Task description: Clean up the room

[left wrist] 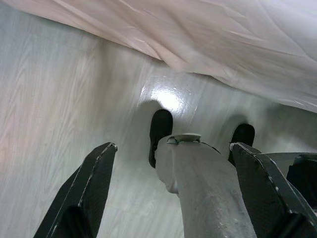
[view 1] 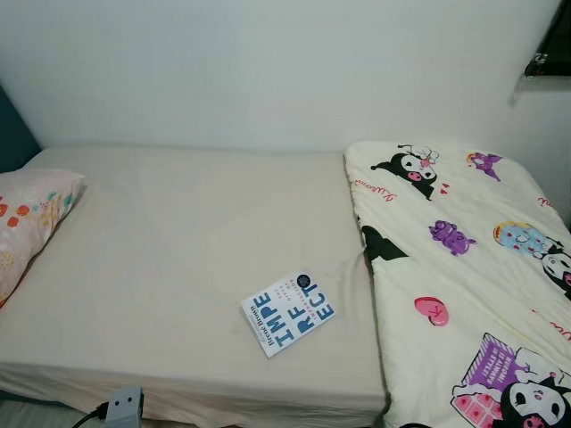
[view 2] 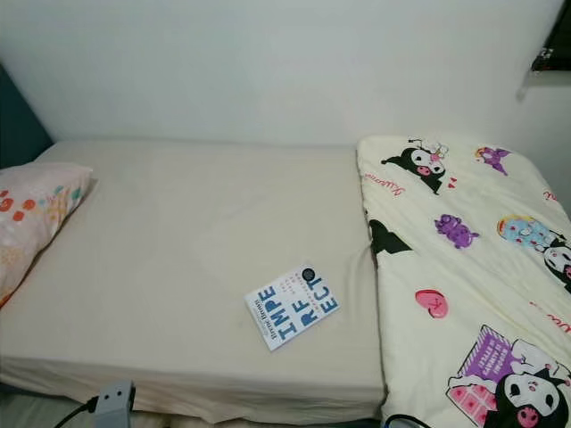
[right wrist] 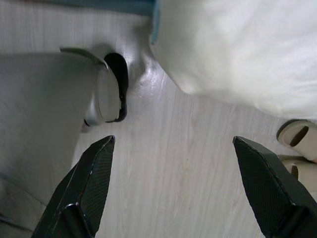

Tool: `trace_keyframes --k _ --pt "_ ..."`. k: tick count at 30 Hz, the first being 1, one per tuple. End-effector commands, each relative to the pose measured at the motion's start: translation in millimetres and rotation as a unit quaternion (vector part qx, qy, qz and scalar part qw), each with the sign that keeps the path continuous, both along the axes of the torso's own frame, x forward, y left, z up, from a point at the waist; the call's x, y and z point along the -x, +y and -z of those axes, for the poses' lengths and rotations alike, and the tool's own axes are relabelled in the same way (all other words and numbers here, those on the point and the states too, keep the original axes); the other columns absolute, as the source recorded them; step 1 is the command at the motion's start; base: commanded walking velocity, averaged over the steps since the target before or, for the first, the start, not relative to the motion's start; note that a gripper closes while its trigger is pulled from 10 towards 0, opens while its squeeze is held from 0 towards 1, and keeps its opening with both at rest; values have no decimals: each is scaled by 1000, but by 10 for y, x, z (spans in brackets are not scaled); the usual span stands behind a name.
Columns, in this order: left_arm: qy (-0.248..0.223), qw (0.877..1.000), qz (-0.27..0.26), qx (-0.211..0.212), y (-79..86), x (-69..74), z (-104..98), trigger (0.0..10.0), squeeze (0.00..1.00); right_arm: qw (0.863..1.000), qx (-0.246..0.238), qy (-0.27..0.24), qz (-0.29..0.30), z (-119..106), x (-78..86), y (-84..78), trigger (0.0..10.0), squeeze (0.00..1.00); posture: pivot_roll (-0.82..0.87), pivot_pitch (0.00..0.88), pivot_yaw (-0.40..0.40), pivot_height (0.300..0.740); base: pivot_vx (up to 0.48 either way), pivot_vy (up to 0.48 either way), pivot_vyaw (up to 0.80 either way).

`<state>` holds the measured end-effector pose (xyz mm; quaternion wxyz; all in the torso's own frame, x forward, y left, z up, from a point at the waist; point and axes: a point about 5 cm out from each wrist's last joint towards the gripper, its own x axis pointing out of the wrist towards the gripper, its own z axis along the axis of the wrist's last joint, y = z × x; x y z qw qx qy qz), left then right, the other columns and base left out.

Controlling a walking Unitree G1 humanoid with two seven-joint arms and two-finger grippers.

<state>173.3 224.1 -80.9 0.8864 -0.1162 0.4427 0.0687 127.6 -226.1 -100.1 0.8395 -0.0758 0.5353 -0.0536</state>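
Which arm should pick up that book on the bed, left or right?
Marginally the right, as a judgement. The book lies near the bed's front edge, slightly right of centre beside the cartoon quilt. Both pincers hang open over the floor.

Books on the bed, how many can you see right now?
1. A single book lies flat on the bare sheet near the bed's front edge, just left of the cartoon-print duvet. More could be hidden under the duvet or the pillow.

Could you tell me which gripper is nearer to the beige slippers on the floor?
Right. The right gripper hangs open above the floor beside the slippers; the left gripper hangs beyond the robot's leg.
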Motion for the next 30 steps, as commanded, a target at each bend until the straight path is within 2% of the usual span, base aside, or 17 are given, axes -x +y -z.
trace_keyframes --k 1,3,4,7,8,9,10,12,15,16,19,21,22,23,27,30 --pt "1 1000 -12 -6 66 49 6 10000 0 1000 0 -6 4 -1 -14 19 10000 0 -84 92 41 740 0 0 0" --pt "-29 999 -30 -1 69 22 -19 10000 0 998 0 -54 14 -101 -254 -18 10000 0 -85 110 38 740 0 0 0" --pt "-29 999 -30 -1 69 22 -19 10000 0 998 0 -54 14 -101 -254 -18 10000 0 -85 110 38 740 0 0 0" --pt "-63 997 -45 -7 84 -15 -56 10000 0 991 -4 -133 25 -324 -675 -94 10000 0 -88 107 38 740 0 0 0" --pt "-77 996 -53 -11 112 -132 -118 10000 0 987 -6 -156 25 -401 -796 -115 10000 0 -88 107 38 740 0 0 0" --pt "-77 996 -53 -11 112 -132 -118 10000 0 987 -6 -156 25 -401 -796 -115 10000 0 -88 107 38 740 0 0 0" --pt "-103 992 -64 -22 195 -340 -250 10000 0 982 -11 -188 26 -508 -951 -134 10000 0 -89 106 39 740 0 0 0" --pt "-142 984 -86 -58 352 -622 -480 10000 0 971 -21 -238 21 -684 -1185 -132 10000 0 -89 109 38 740 0 0 0" --pt "-156 980 -95 -81 418 -690 -558 10000 0 966 -26 -258 16 -758 -1276 -122 10000 0 -89 110 38 740 0 0 0" --pt "-159 974 -121 -107 527 -715 -621 10000 0 959 -33 -281 16 -849 -1381 -115 10000 0 -85 110 37 740 0 0 0" --pt "-165 968 -145 -120 614 -732 -674 10000 0 954 -38 -298 15 -922 -1462 -105 10000 0 -87 108 36 740 0 0 0" --pt "-180 957 -180 -138 748 -771 -778 10000 0 946 -54 -319 9 -1029 -1588 -60 10000 0 -88 112 35 740 0 0 0" --pt "-180 957 -180 -138 748 -771 -778 10000 0 946 -54 -319 9 -1029 -1588 -60 10000 0 -88 112 35 740 0 0 0" --pt "-203 951 -196 -125 787 -824 -851 10000 0 946 -74 -317 -2 -1039 -1625 9 10000 0 -81 113 29 736 0 0 0" --pt "-214 950 -198 -111 781 -853 -874 10000 0 944 -89 -317 -6 -1036 -1630 46 10000 0 -80 107 26 731 0 0 0" --pt "-257 948 -177 -62 673 -1012 -972 10000 0 938 -120 -324 -17 -1048 -1650 121 10000 0 -84 108 26 716 0 0 0"
